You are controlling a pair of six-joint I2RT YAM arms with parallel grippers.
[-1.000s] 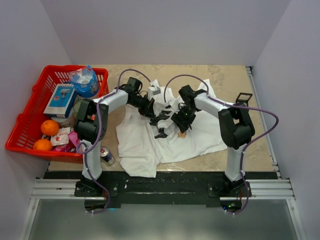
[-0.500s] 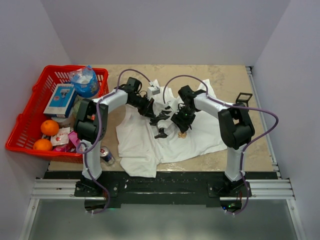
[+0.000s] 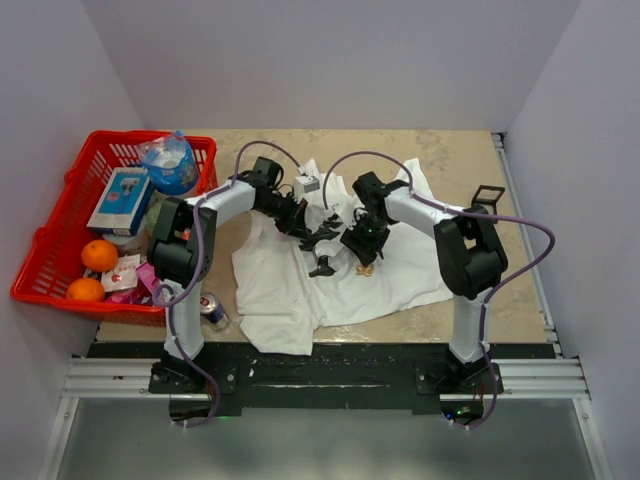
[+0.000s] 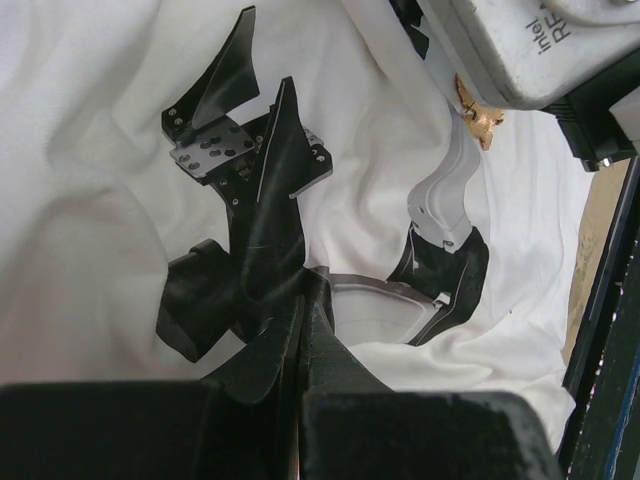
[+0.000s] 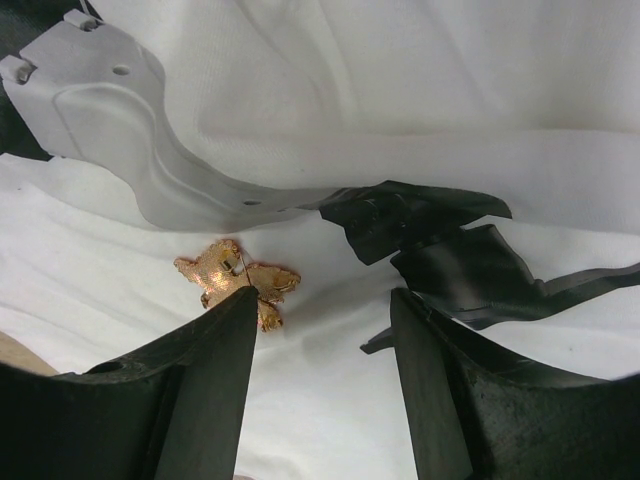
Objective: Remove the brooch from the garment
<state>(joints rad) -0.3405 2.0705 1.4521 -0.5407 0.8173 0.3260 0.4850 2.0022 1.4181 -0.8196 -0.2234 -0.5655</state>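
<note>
The garment (image 3: 280, 290) is a white T-shirt, spread crumpled over the table's middle, with black printed shapes (image 4: 245, 150). The brooch (image 3: 365, 268), a small tan-gold cross-shaped piece, lies on the cloth. My right gripper (image 3: 360, 250) hangs open just above it. In the right wrist view the brooch (image 5: 237, 280) sits at the tip of the left finger (image 5: 215, 370), outside the gap, with bare cloth (image 5: 400, 80) between the jaws (image 5: 322, 300). My left gripper (image 3: 320, 238) is shut, its tips (image 4: 303, 285) against the shirt (image 4: 90, 150) at the black print. The brooch (image 4: 480, 115) also shows under the right wrist.
A red basket (image 3: 40, 262) at the left holds two oranges (image 3: 99, 254), a blue box (image 3: 120, 200) and a plastic bottle (image 3: 170, 165). A can (image 3: 213, 312) lies beside the left arm's base. A small black frame (image 3: 488, 195) stands at the right.
The right arm has hardly moved. The left arm, the shirt and the brooch look the same.
</note>
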